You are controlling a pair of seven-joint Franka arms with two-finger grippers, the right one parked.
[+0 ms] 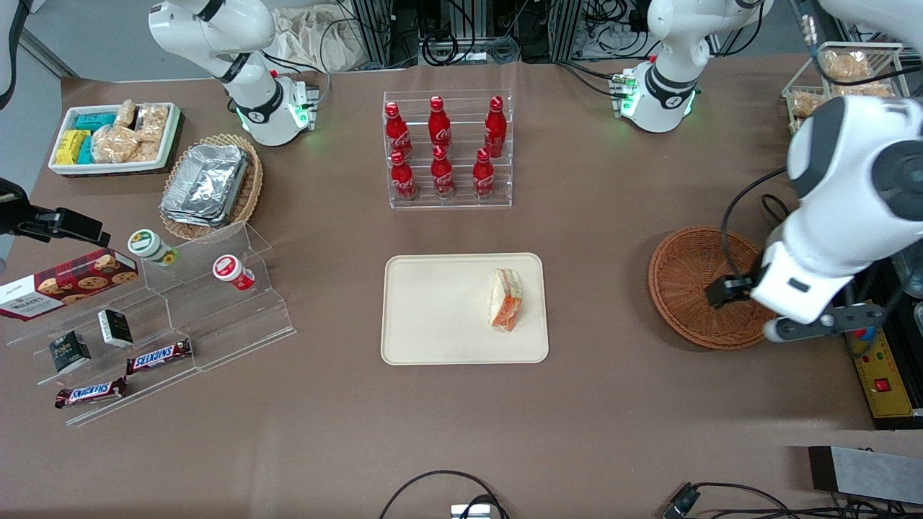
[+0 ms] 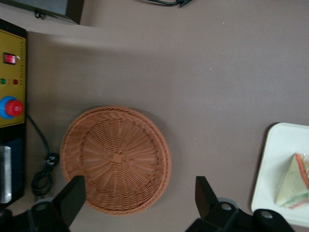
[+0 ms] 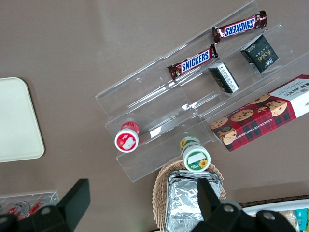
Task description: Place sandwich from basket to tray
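Observation:
The sandwich (image 1: 506, 299) (image 2: 295, 181), a pale wedge with orange and green edges, lies on the cream tray (image 1: 433, 317) (image 2: 280, 159), near the tray's end toward the working arm. The round reddish-brown basket (image 1: 685, 281) (image 2: 116, 159) sits on the table beside the tray, toward the working arm's end, with nothing in it. My gripper (image 2: 140, 188) hangs high above the basket's rim. It is open and holds nothing. Its two black fingers (image 2: 72, 193) stand wide apart, and between them show the basket's edge and bare table. In the front view the arm's wrist covers part of the basket.
A yellow control box with a red button (image 1: 883, 375) (image 2: 9, 106) and a coiled cable (image 2: 43, 169) lie close beside the basket. A rack of red bottles (image 1: 447, 148) stands farther from the camera than the tray. An acrylic snack stand (image 1: 180, 310) is toward the parked arm's end.

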